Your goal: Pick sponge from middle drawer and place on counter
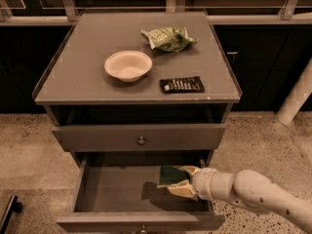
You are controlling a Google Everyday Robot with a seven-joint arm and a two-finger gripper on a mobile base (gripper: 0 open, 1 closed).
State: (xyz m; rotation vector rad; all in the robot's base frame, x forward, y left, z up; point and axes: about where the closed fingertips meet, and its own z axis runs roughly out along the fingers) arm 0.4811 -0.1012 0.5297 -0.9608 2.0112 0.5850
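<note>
End effector (179, 180) clamps the sponge (169, 174) between its 2 fingers, above the middle drawer (117, 193).

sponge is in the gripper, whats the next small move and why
Probably lift it straight up and out: the gripper is shut on the sponge low over the open middle drawer, and the counter lies well above, past the closed drawer front.

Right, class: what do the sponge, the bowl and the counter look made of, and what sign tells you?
The sponge, held in the gripper over the open middle drawer: dark green scouring fibre, matte. The bowl: probably paper or plastic, pale, thin-rimmed, dull. The counter: matte grey, likely laminate or painted board; no glare.
</note>
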